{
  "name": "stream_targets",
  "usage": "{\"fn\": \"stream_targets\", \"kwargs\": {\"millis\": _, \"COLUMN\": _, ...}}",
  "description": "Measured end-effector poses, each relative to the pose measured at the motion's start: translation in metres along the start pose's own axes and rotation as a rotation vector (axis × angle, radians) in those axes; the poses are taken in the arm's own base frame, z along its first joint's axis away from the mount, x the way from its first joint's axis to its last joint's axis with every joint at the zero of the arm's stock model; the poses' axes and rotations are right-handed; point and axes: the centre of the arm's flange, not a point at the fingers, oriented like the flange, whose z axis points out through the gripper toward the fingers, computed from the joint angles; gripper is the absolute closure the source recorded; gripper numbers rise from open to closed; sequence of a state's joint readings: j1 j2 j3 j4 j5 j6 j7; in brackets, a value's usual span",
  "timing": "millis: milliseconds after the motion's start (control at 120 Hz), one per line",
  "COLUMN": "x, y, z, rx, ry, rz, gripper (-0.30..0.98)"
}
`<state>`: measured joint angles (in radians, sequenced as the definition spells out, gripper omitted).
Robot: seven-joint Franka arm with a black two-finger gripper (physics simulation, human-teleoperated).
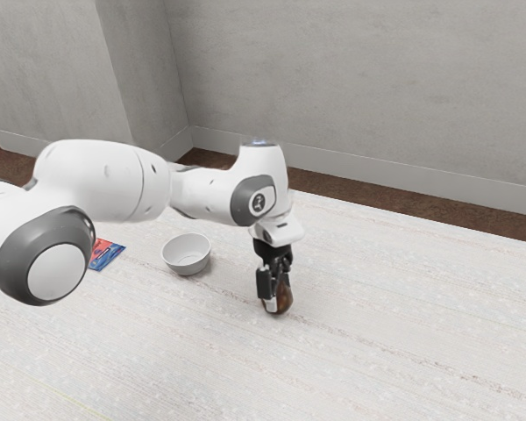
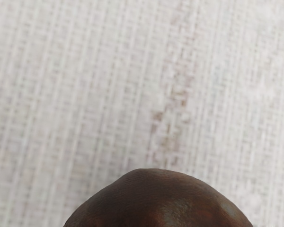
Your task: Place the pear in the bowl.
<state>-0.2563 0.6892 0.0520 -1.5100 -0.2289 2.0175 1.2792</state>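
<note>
My gripper [image 1: 275, 285] points straight down at the brown pear [image 1: 284, 300] in the exterior view, its lower end right at the fruit and covering part of it. Whether the pear is held or merely stands between the gripper's parts, I cannot tell. In the wrist view the rounded brown top of the pear [image 2: 158, 201] lies close under the hand. A white bowl [image 1: 187, 254] stands on the table, toward the exterior view's left from the gripper; its visible inside holds nothing.
A red and blue packet [image 1: 107, 254] lies on the pale table [image 1: 403, 307], beyond the bowl toward the exterior view's left and partly behind the arm. A grey wall [image 1: 351, 88] rises beyond the table.
</note>
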Motion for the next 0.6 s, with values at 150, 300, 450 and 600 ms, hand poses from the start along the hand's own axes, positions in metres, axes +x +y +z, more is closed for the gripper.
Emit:
{"fn": "stream_targets", "kwargs": {"millis": 150, "x": -0.001, "y": 0.001, "z": 0.007, "rx": -0.008, "ry": -0.005, "rz": 0.008, "gripper": 0.14}}
{"fn": "stream_targets", "kwargs": {"millis": 300, "x": -0.002, "y": 0.005, "z": 0.0, "rx": 0.0, "ry": -0.006, "rz": 0.012, "gripper": 0.3}}
{"fn": "stream_targets", "kwargs": {"millis": 450, "x": -0.012, "y": 0.026, "z": -0.042, "rx": 0.037, "ry": 0.006, "rz": 0.009, "gripper": 0.39}}
{"fn": "stream_targets", "kwargs": {"millis": 600, "x": -0.059, "y": 0.046, "z": -0.111, "rx": 0.115, "ry": 0.027, "rz": -0.043, "gripper": 0.42}}
